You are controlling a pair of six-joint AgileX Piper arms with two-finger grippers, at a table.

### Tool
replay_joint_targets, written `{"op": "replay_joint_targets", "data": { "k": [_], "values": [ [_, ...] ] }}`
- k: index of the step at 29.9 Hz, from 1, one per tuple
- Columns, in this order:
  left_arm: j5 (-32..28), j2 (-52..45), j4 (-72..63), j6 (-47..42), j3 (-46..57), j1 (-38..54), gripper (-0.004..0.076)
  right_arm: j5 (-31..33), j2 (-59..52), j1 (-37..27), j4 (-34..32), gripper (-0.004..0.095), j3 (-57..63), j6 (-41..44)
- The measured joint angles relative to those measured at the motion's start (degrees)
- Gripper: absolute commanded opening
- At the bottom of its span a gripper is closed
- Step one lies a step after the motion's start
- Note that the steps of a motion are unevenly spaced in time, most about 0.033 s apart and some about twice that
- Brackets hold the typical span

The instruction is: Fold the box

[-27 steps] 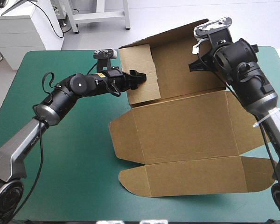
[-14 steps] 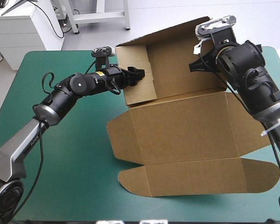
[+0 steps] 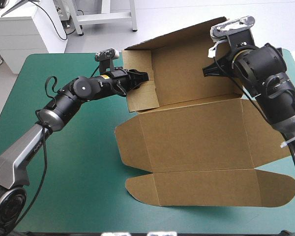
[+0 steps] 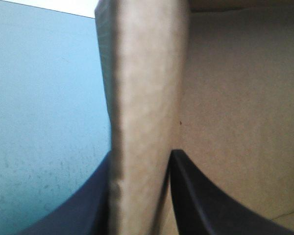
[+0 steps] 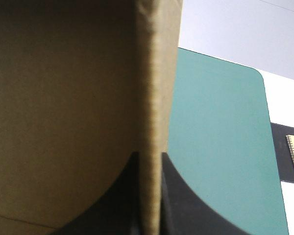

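Board of plain brown, cut and creased into panels, makes up the box [image 3: 196, 135], which sits on the middle and right of the teal-green table cover [image 3: 78, 162]. Its wide base panel slopes, its far edge raised off the cover. The long lid panel [image 3: 206, 188], with rounded tabs at both ends, lies flat toward the near edge of the table. At the far side the rear wall [image 3: 187, 69] stands raised, leaning a little away from the robot.

At the rear wall's left end a short side flap [image 3: 141, 96] is turned forward and stands upright, making a corner with the wall. The left gripper [image 3: 143, 77] reaches in from the left and pinches this flap about halfway down its outer edge. In the left wrist view the two black fingers [image 4: 196, 196] of the left gripper [image 4: 139, 161] are partly open, with the flap's edge running up between them, the teal-green cover on one side and the box's [image 4: 230, 98] inner face on the other.

The right gripper [image 3: 209, 70] comes down from the right onto the rear wall's right end. In the right wrist view its [image 5: 149, 156] fingers are pressed onto a thin edge of board, with the box's [image 5: 63, 122] brown face on one side and the teal-green cover beyond on the other.
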Motion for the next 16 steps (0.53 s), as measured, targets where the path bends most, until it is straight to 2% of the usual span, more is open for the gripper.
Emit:
{"op": "replay_joint_targets", "data": {
  "k": [16],
  "values": [
    [2.93, 0.0, -5.59, 3.01, 0.0, 0.18, -0.0006, 2.0, -0.26, 0.0, -1.22, -0.0012, -0.28, 0.07]
  ]
}}
